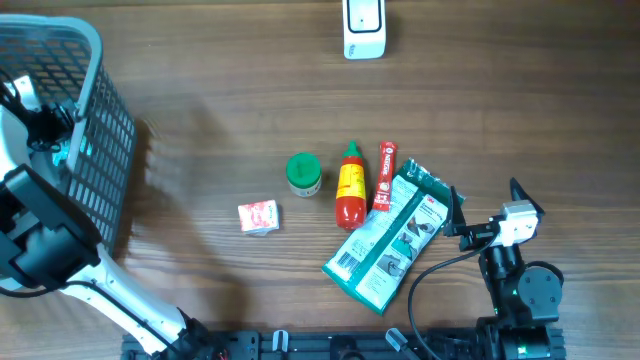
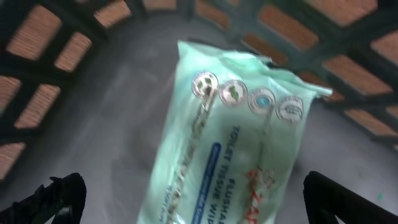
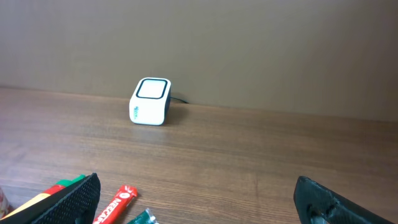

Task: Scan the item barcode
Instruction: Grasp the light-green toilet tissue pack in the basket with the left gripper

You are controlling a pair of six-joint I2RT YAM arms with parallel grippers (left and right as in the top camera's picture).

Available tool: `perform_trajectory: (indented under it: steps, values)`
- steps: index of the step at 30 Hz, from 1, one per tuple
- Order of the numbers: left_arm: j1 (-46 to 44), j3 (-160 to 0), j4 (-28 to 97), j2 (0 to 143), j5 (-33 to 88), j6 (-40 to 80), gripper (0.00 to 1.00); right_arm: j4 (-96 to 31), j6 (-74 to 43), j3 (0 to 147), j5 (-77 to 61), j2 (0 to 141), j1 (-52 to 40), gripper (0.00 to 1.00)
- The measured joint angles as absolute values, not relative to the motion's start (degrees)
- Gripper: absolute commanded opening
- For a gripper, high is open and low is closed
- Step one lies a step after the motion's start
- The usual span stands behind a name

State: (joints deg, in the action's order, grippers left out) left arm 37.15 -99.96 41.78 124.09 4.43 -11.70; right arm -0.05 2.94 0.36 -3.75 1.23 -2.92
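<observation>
Left gripper (image 2: 200,200), right gripper (image 3: 200,200): wide (empty)

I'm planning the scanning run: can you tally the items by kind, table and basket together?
Packs: 3 (green pouch, small red-and-white packet, toilet tissue wipes pack in the basket)
Bottles: 1 (red sauce bottle)
Jars: 1 (green-lidded jar)
Tubes: 1 (red tube)
Total: 6

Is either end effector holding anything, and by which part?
Nothing is held: left end effector hangs open over the wipes in the basket; right end effector open, empty.
</observation>
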Motion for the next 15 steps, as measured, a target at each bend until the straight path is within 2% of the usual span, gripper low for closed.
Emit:
perform_trajectory:
  steps: [14,15]
  values:
    - [37.5,-100.1,39.2,127.9,12.1,-11.7,1.0,-0.1,2.9,0.4,-3.7,1.2,-2.9,1.0]
    - [37.5,-100.1,39.2,127.9,12.1,-11.7,0.94,-0.1,2.9,0.4,-3.7,1.2,-2.9,1.0]
